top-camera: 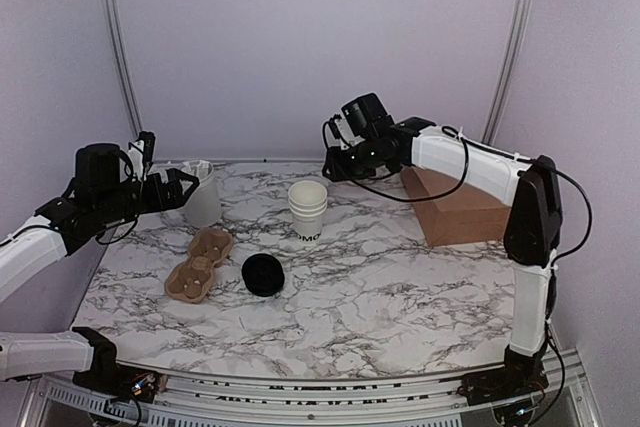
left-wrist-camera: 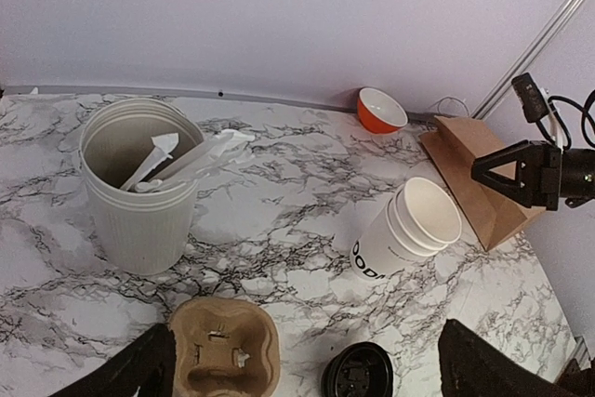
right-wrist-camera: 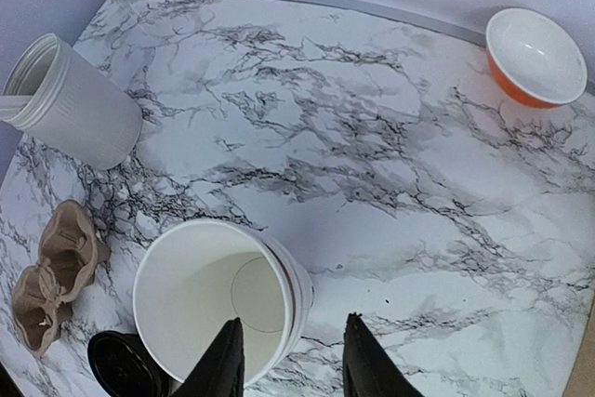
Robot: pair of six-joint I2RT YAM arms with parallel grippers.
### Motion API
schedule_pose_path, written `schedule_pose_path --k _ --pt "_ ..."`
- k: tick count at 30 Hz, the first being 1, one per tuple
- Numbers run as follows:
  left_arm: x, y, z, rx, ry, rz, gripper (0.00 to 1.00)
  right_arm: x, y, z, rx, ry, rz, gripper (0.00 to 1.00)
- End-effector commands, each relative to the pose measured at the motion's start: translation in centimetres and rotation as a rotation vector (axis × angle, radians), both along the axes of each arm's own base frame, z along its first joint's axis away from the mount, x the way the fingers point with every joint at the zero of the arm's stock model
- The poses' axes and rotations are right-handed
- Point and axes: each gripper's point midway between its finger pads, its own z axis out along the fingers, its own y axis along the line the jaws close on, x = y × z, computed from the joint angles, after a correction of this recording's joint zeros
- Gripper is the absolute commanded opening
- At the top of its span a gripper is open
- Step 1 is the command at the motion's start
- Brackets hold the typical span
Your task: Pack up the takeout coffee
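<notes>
The only lettered cup in view is the outer one of a nested stack of white cups (top-camera: 307,209), open-topped and upright near the middle of the bench (top-camera: 400,277), black letters low on its side. The black lid (top-camera: 263,274) lies by itself at about 7 o'clock from the stack in the top view, near it but not touching. Further out at 8 o'clock sits a brown pulp carrier (top-camera: 200,265), just beside the lid. At 10 o'clock stands a ribbed white tub (top-camera: 203,197) holding white plastic utensils. At 3 o'clock, well apart from the stack, rests a brown cardboard box (top-camera: 460,209). In the left wrist view an orange bowl (left-wrist-camera: 381,109) with a white inside sits against the back wall at 12 o'clock from the stack. The right claw (right-wrist-camera: 290,360) hangs in the air at about 1 o'clock from the stack, released, its fingers parted with nothing between them. In its own camera one finger overlaps the stack's rim, though it looks to be above the rim rather than touching it. The left claw (top-camera: 185,187) is spread wide and empty, held above the bench just beside the tub at its 9 o'clock side.
</notes>
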Motion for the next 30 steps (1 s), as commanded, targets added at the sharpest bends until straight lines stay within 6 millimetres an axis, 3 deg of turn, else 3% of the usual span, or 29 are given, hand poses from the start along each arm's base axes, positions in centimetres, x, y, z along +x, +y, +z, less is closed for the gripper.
schedule_pose_path --k 1,11,26,30 --pt "-0.3 -0.5 0.9 -0.009 -0.041 -0.036 0.99 -0.5 1.4 -0.1 0.019 0.035 0.004 0.32" --pt "-0.3 -0.5 0.9 -0.012 -0.040 -0.036 0.99 0.0 2.8 -2.1 0.006 0.066 -0.003 0.24" --pt "-0.5 -0.8 0.9 -0.019 -0.035 -0.055 0.99 0.6 2.9 -2.7 -0.010 0.071 -0.031 0.11" --pt "-0.5 -1.0 0.9 -0.022 -0.032 -0.062 0.99 0.8 2.5 -2.9 -0.036 0.069 -0.045 0.18"
